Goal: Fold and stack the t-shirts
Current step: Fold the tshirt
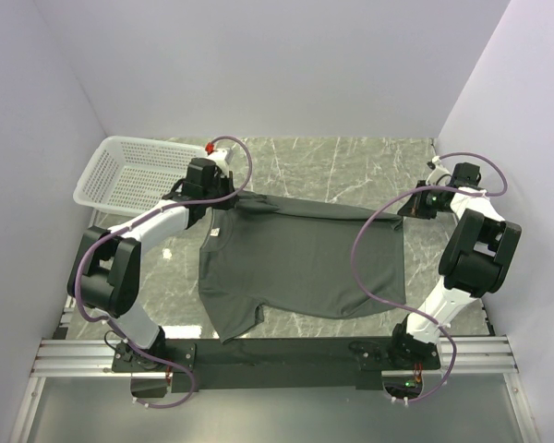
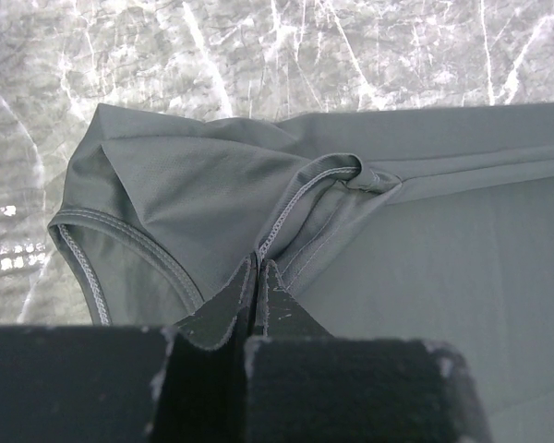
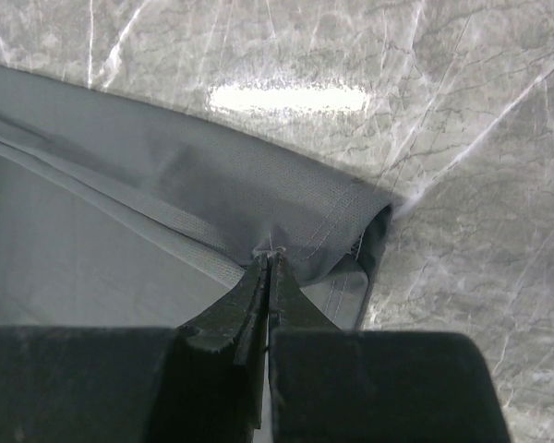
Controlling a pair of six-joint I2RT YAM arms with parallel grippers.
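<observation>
**Table** [image 1: 351, 157]: grey marbled top, closed in by plain pale walls. Only the top view gives us the whole layout.

**T-shirt** [image 1: 305, 268]: one dark grey-green shirt, spread on the middle of the table. The neck points left and the bottom hem right. Its far edge runs as a straight line between the two hands, and the near sleeve [image 1: 243, 321] points toward the arm bases.

**Basket** [image 1: 120, 171]: white mesh, at the far left corner of the table, partly behind the left arm. The shirt lies wholly outside it, near its right end. Where the arm leaves it uncovered, we see only its own mesh floor.

**Left hand** [image 2: 258, 277]: the top view hides the fingertips. The wrist view shows the jaws pinched together on a fold of cloth beside the far sleeve, with a stitched seam rising from the tips.

**Right hand** [image 3: 270, 260]: in its wrist view the jaws are nipped on the far hem corner, which doubles back on itself just right of the tips.

**Label** [image 1: 214, 233]: small, white, at the neck. We see it in the top view only.
</observation>
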